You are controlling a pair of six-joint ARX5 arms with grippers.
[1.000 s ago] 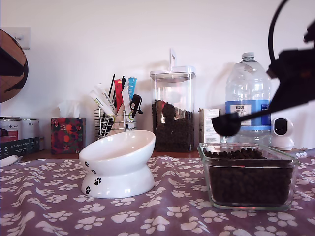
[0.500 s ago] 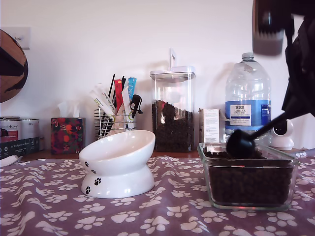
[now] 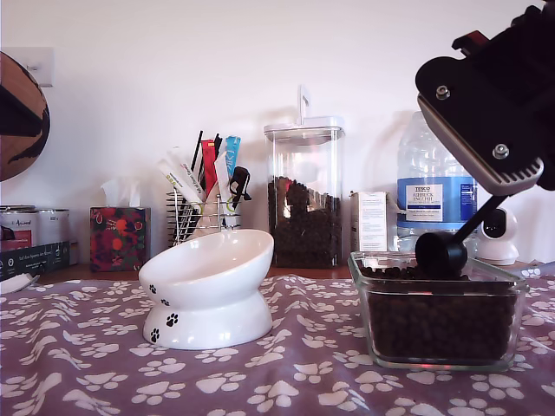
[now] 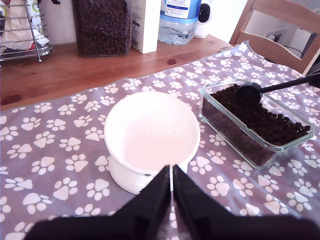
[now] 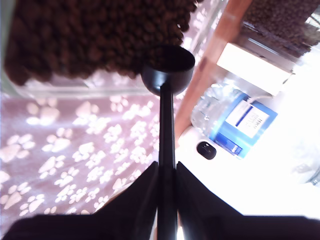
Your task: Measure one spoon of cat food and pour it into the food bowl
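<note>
Hand work first: from the exterior view, my second gripper [image 3: 482, 212] hangs at that view's right, clamped on the far end of the spoon [image 3: 441, 254], whose black cup sits at the surface of the cat food [image 3: 440, 321] in the square glass dish [image 3: 368, 312]; the food bowl [image 3: 208, 290] stands well apart toward that view's left on the counter [image 3: 87, 364]. Along the first wrist view, my first gripper [image 4: 172, 186] is pressed closed on nothing, poised just beside the white food bowl [image 4: 150, 135], with the spoon [image 4: 248, 92] resting on kibble beyond. Along the second wrist view the two fingers [image 5: 142, 200] pinch the thin handle, the cup [image 5: 167, 67] at the kibble's edge. That scoop looks light and stiff, but a long handle held at its tip may twist; loose pellets would roll off if tipped.
</note>
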